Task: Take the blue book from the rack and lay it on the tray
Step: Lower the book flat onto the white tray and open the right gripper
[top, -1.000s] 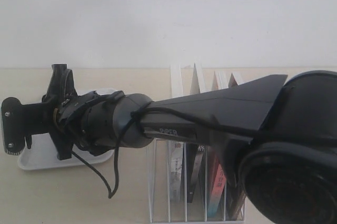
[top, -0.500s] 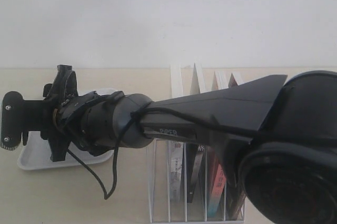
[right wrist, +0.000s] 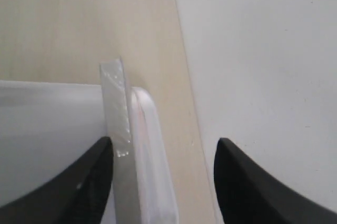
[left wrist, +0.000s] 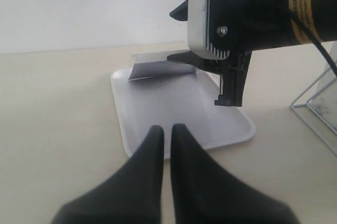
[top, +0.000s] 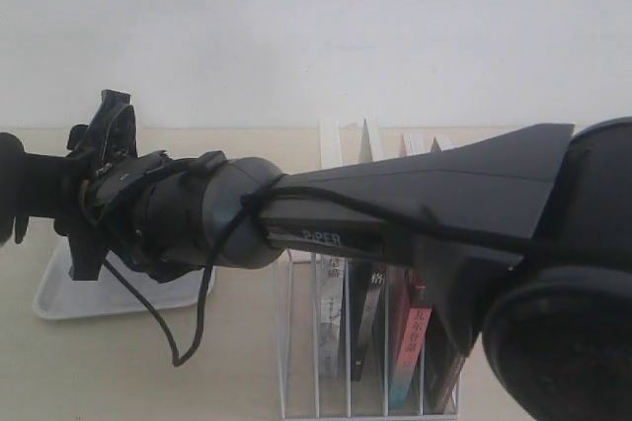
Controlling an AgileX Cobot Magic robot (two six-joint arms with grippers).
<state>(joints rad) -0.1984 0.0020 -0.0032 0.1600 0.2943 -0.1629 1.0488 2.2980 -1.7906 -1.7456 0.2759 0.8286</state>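
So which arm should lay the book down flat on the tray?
Probably the right. The right gripper is open over the flat white tray, beside the thin book standing on edge there. The left gripper is shut, farther from the book.

Pale tabletop [top: 118, 372], white wall [top: 296, 26], upright books [top: 367, 327], possibly four

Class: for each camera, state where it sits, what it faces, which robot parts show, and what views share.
Exterior: behind the right arm, facing the wall over rack and tray.
Left wrist: on the left arm, facing the tray past the shut left claw; right arm shows.
Right wrist: on the right arm, facing the tray's corner between fingers of the open right claw.
Shared: all show the tray.
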